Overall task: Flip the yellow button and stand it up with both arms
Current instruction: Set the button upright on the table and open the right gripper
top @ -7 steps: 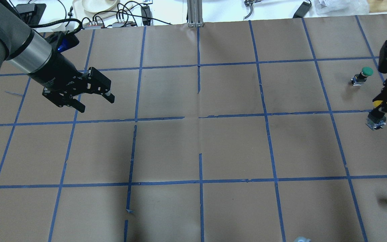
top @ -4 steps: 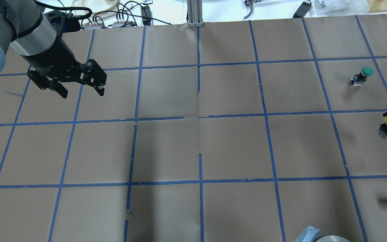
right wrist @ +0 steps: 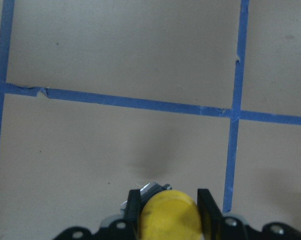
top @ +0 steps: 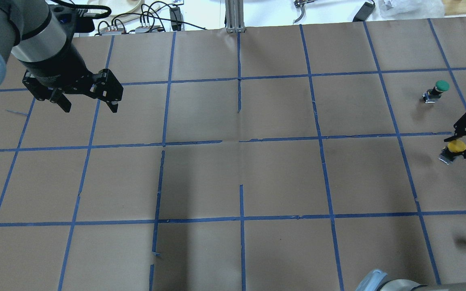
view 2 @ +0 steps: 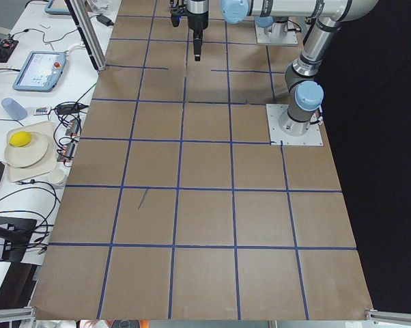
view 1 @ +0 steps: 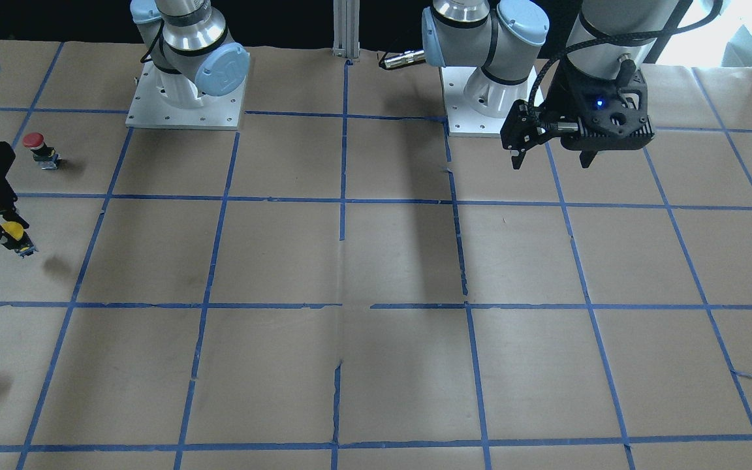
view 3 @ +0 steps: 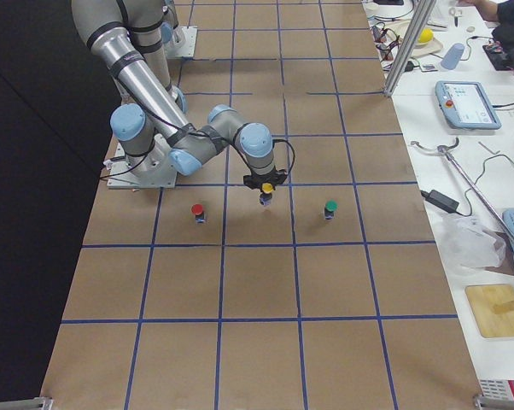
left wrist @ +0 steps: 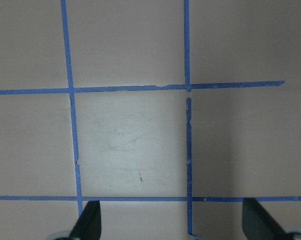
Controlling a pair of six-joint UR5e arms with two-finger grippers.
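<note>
Yellow button point(right wrist: 170, 219) is hanging just off the paper point(top: 281, 178) at the far right, right gripper point(top: 458, 148) clamping its cap | left gripper point(top: 90, 107) is hovering well apart, fingers spread and empty, too far off to receive the button for the flip.

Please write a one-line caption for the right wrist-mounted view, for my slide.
Right gripper clamps the yellow button above the blue-taped brown table.

I had the left gripper point(top: 90, 106) hanging at the far left, pointing down, jaws spread wide. The right gripper point(right wrist: 170, 214), at the right edge, had its jaws clamped on the yellow button point(top: 456, 145).
</note>
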